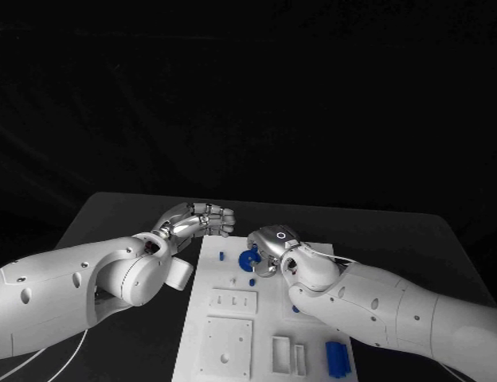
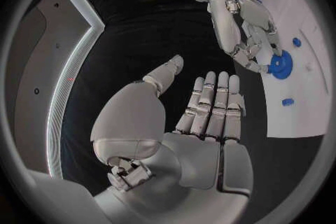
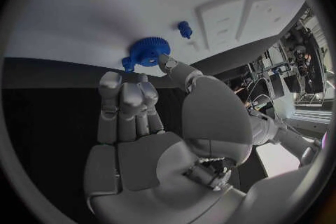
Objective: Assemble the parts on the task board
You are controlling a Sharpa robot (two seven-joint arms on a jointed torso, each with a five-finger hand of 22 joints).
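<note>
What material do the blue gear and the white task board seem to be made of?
Blue gear: probably plastic, with an even matte colour, moulded teeth and no metallic shine. Task board: likely matte white plastic or painted plate, with raised and recessed shapes and no glare; which one, I cannot tell.

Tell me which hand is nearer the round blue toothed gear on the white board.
Right. The right hand has its fingertips at the round blue toothed gear on the white task board; the left hand hovers open off the board's far left corner, apart from it.
</note>
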